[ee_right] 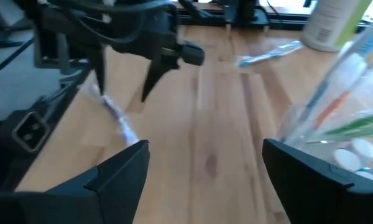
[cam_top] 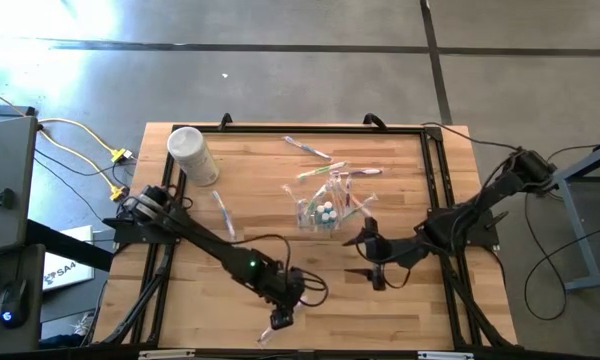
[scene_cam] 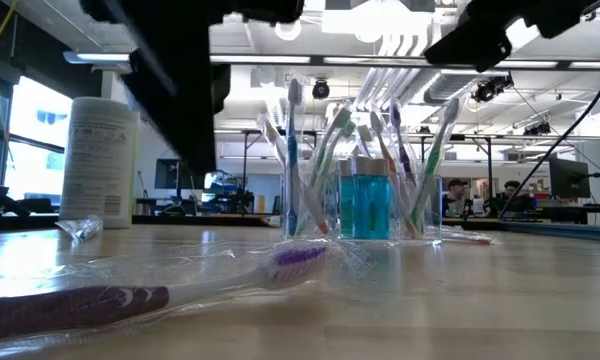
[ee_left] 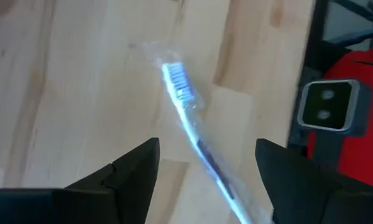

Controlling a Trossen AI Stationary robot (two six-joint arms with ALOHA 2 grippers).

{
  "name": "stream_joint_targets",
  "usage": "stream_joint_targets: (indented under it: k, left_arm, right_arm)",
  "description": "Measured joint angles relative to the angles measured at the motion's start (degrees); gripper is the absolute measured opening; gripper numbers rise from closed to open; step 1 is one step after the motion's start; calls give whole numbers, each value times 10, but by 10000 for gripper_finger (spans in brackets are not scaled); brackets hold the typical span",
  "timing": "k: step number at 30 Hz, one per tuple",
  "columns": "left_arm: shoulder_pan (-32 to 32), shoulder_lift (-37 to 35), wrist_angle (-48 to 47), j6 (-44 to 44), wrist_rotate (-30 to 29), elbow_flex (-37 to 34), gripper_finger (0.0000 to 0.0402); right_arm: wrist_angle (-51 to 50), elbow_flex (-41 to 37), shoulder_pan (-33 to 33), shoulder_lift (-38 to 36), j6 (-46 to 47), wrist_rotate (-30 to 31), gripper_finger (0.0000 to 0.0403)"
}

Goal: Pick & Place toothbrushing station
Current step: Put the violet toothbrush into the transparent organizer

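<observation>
Ahead of my right gripper: toothbrushing station, close, on the far side.
Right fingers: spread, holding nothing.
Left gripper: farther off, released, over wrapped toothbrush.

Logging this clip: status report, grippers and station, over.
Left gripper open over a wrapped toothbrush near the table's front edge. Right gripper open, empty, beside the toothbrushing station. Station untouched, full of brushes.

Station at table centre, toothbrushes in it; tub at far left corner; wrapped brush at near edge under left gripper; right gripper just right of station
</observation>
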Motion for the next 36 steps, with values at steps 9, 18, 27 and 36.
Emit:
stream_joint_targets:
  k: [9,18,27,36]
  left_arm:
    - [-7,48,82,-14,46,0,260]
    - [-5,50,66,-19,53,0,260]
    - [13,48,23,4,95,0,260]
    - [8,57,6,-36,35,0,260]
  right_arm:
    - [0,0,38,0,9,0,305]
    - [13,0,50,0,12,2,305]
    - [19,0,49,0,36,2,305]
    - [19,0,60,0,48,0,305]
